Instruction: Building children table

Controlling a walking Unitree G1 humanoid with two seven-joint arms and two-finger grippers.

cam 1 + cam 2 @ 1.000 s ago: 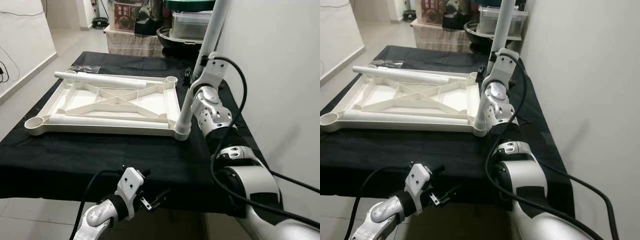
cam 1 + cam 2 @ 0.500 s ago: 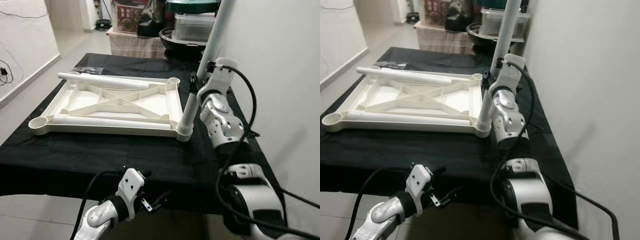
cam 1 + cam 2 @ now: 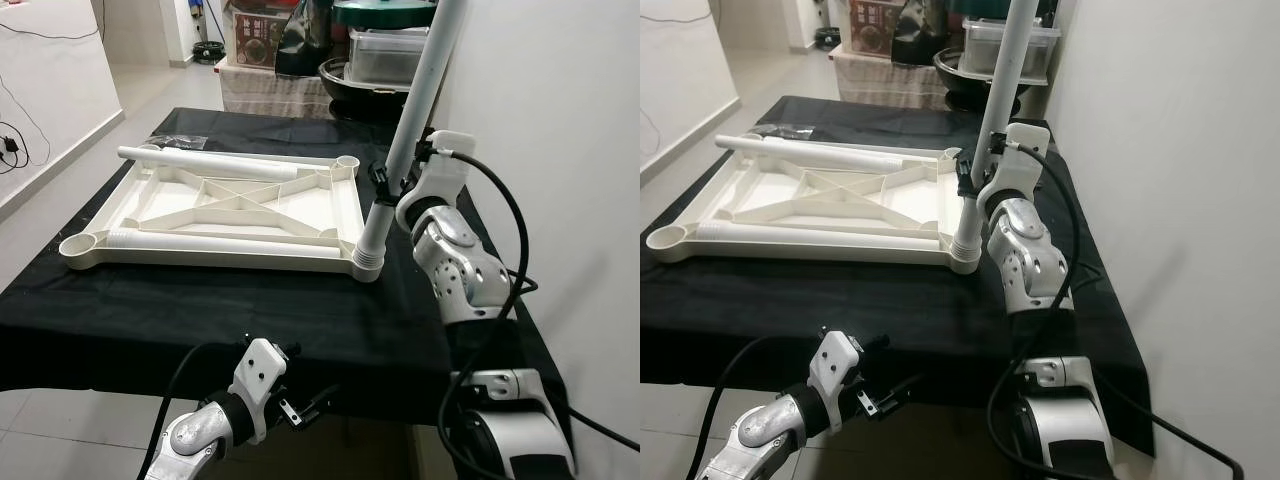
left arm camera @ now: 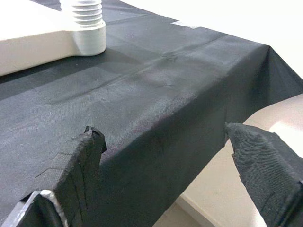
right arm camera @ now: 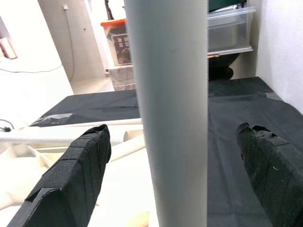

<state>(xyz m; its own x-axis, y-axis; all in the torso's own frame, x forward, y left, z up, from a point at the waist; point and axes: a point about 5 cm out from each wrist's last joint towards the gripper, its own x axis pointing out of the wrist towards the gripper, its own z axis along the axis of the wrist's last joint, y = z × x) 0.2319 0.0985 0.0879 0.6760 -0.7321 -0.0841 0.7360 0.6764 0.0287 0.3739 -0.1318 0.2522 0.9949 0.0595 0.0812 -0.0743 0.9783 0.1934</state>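
— Where do we have the leg (image 3: pixel 410 125)?
— It stands upright in the near corner socket of the tabletop (image 3: pixel 225 208), between our right gripper (image 5: pixel 175 156) jaws, which are spread and clear of it.
— And our left gripper (image 4: pixel 165 156)?
— Jaws spread, below the table (image 3: pixel 300 310) edge.

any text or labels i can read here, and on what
None can be read.
The red box behind the table has a printed front, too small and blurred to read.
The white tabletop frame, the upright leg, the right gripper and left gripper carry no visible print.
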